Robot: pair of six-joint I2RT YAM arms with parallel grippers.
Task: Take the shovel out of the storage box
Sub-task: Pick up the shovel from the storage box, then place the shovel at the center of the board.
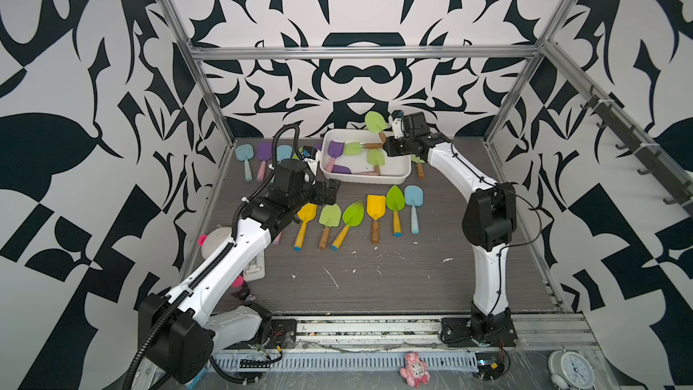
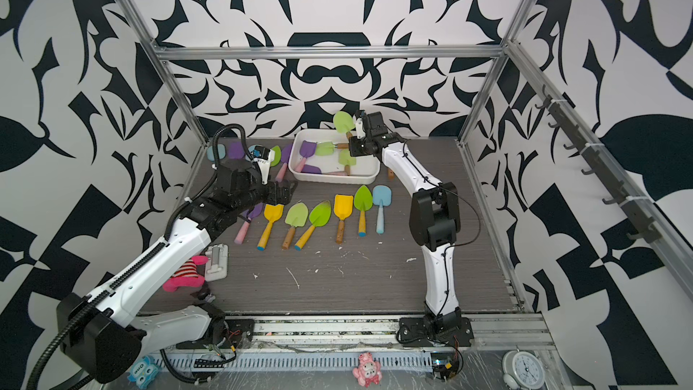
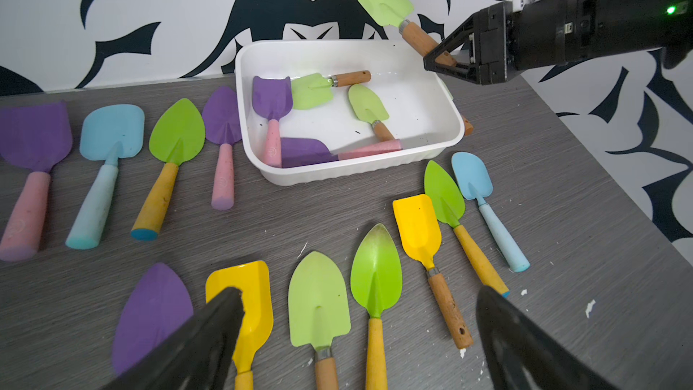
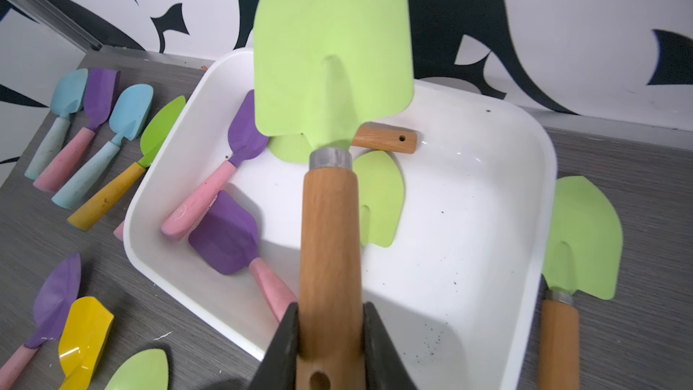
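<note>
— Well, on the table (image 1: 375, 275), how is the storage box (image 1: 365, 178) placed?
— Beneath the right pincer (image 4: 330, 307), with four other shovels (image 3: 272, 97) inside.
— And the light-green shovel (image 4: 330, 50)?
— Its wooden handle is clamped by that pincer, long axis slanted steeply up from the jaws, above the box. The left pincer (image 3: 359, 291), spread empty, is held farther off.
</note>
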